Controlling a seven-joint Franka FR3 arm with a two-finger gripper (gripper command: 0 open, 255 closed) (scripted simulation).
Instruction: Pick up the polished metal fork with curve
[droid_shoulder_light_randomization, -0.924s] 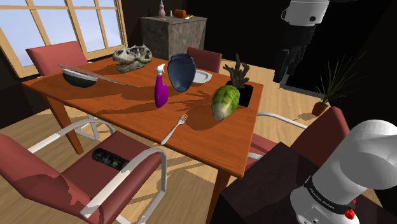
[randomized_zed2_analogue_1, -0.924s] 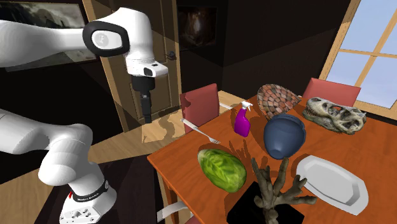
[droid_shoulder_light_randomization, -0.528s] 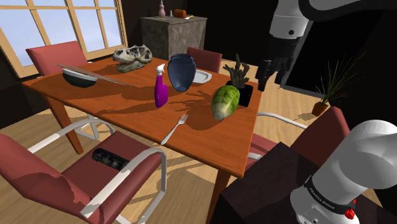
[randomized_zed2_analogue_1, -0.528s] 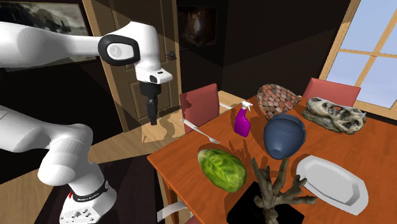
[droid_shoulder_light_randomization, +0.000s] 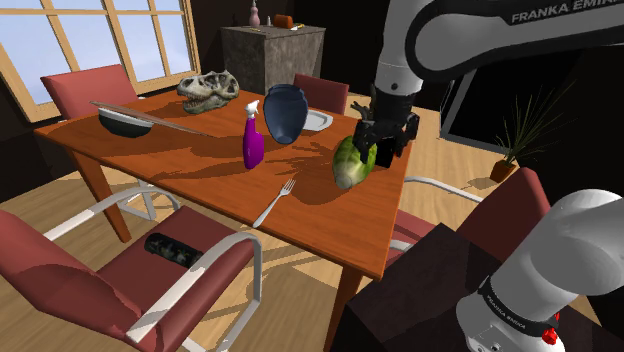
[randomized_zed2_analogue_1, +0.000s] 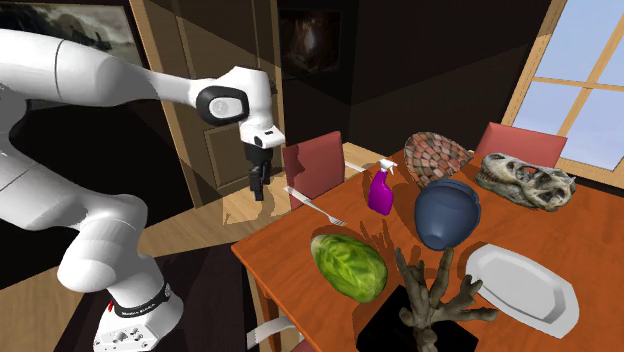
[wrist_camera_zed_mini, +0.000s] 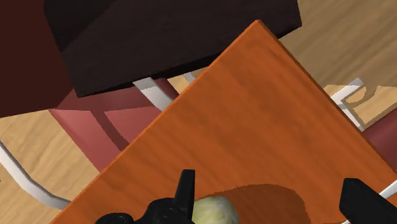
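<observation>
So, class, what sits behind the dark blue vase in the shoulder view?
A white plate pokes out from behind the dark blue vase, which covers most of it; a red chair stands beyond.

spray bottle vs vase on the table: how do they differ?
The spray bottle is purple with a white trigger; the vase is dark blue. The spray bottle is slim, the vase bulbous. The spray bottle stands nearer the fork than the vase. The spray bottle stands upright on the table; the vase lies on its side.

1. Daylight pours in from the window (droid_shoulder_light_randomization: 100, 40), well away from the gripper (droid_shoulder_light_randomization: 380, 152), so the table (droid_shoulder_light_randomization: 190, 160) looks bright.
2. There's a soft dark shadow on the wood right under the gripper.
3. Behind the gripper it's pretty dim.
</observation>
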